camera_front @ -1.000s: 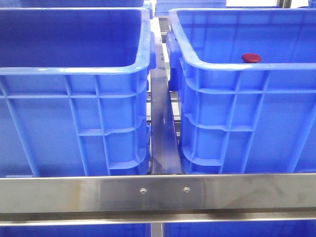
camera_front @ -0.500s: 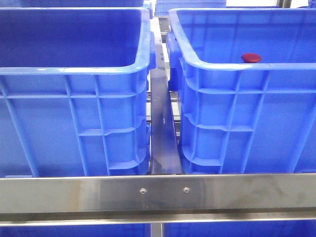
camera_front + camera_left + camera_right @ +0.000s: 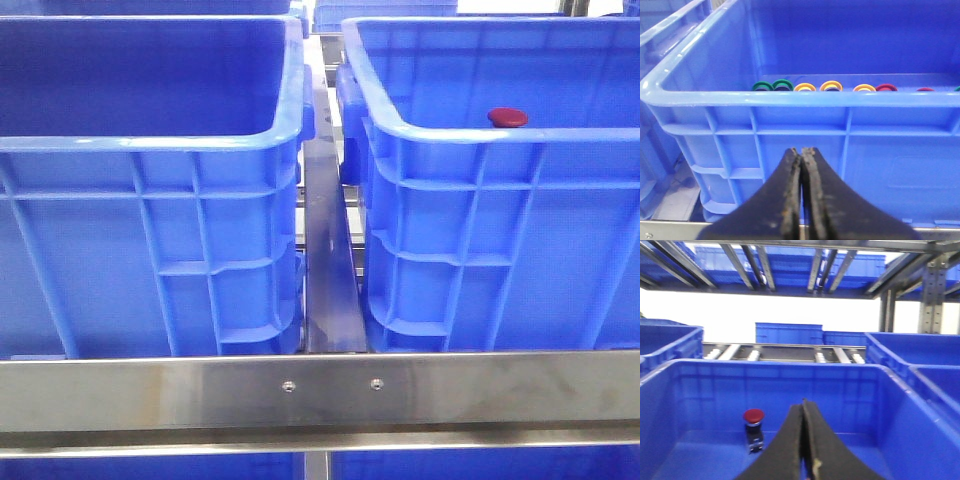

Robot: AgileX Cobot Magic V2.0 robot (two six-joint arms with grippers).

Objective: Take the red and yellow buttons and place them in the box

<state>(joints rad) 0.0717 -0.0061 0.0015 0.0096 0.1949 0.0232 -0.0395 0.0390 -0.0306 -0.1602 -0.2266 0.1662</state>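
Note:
A red button (image 3: 508, 117) with a domed cap shows just above the near rim of the box (image 3: 470, 134), the brighter blue crate on the right. In the right wrist view this red button (image 3: 754, 416) stands upright on a black body on the box floor, near the far wall (image 3: 840, 390). My right gripper (image 3: 803, 402) is shut and empty, beside and short of it. My left gripper (image 3: 802, 150) is shut and empty outside the ribbed wall of another blue crate (image 3: 790, 98). Yellow buttons (image 3: 831, 86) and red buttons (image 3: 886, 88) lie inside it. Neither gripper shows in the front view.
The darker blue crate (image 3: 150, 143) stands left of the box, with a steel rail (image 3: 328, 270) between them. A steel crossbar (image 3: 320, 392) runs along the front. Green buttons (image 3: 762, 86) lie among the others. More crates (image 3: 789, 333) and roller tracks (image 3: 785, 353) stand behind.

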